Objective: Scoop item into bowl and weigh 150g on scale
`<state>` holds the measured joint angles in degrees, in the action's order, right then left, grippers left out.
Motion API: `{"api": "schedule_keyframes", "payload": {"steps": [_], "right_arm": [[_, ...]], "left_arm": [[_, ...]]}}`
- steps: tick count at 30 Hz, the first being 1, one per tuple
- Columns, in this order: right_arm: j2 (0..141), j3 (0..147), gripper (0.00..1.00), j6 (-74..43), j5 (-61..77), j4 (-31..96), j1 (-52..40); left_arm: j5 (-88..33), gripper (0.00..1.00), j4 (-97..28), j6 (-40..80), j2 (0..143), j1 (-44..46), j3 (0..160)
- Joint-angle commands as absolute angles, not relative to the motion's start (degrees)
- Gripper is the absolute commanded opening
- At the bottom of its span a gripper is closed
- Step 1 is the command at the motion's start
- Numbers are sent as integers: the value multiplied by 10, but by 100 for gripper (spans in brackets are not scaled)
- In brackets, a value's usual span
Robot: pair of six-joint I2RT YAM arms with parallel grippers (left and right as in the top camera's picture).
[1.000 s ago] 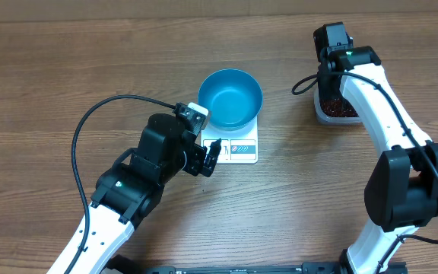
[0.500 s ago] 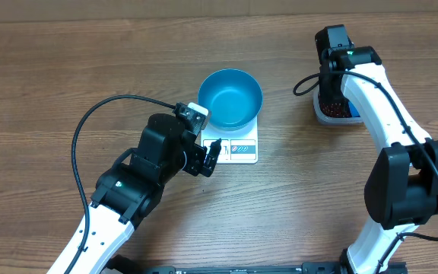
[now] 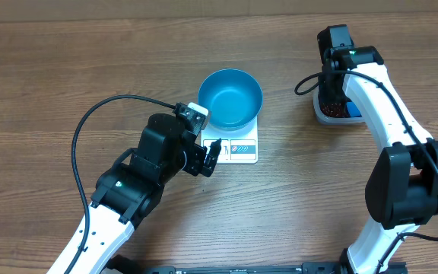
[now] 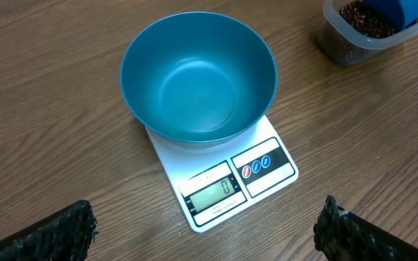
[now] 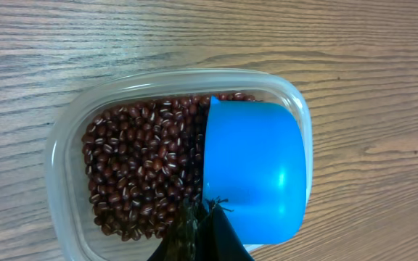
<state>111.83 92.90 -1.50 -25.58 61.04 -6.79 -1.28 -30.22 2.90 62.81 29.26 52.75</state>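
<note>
Left arm [image 3: 128, 190] is nearest, coming in from the near-left corner with its cable [image 3: 90, 122] looped over the table [image 3: 67, 68]. Left gripper [image 3: 206, 158]: claw spread wide, holding nothing, just beside the scale's near-left corner.

The scale [image 4: 267, 163] lies flat, with its display-and-button edge turned to the near side, towards the left gripper. Display [image 4: 212, 194] reads 0. The bowl [image 4: 194, 87] sits upright on the scale's far part, overhanging its far edge. It has nothing in it and does not cover the display or buttons.

Far right, well apart from the scale: the clear tub [image 5: 64, 145]. The overhead view has the right arm [image 3: 386, 106] over most of it. In the right wrist view its long axis runs across the frame. The beans [image 5: 136, 167] are a loose heap filling the left part of the tub. The blue scoop [image 5: 256, 167] fills the right part, outer wall to the camera, long axis running away from the fingers, left edge against the beans. I can't see its mouth.

Right gripper [image 5: 202, 232]: claw clamped narrow on the scoop's near end, with the handle hidden under the fingers.
</note>
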Motion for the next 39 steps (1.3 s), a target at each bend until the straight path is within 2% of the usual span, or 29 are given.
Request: {"api": "schedule_keyframes", "payload": {"steps": [1, 16, 29, 39], "right_arm": [[1127, 930, 4, -22, -214, 612, -63], [1127, 930, 4, -21, -110, 603, -27], [1102, 930, 4, -10, -96, 586, -10], [1098, 930, 4, -10, -1, 585, 39]], "left_arm": [[-13, 100, -302, 34, 630, 293, 522], [-13, 100, -302, 34, 630, 293, 522], [-13, 100, -302, 34, 630, 293, 522], [-13, 99, -302, 34, 630, 293, 522]]}}
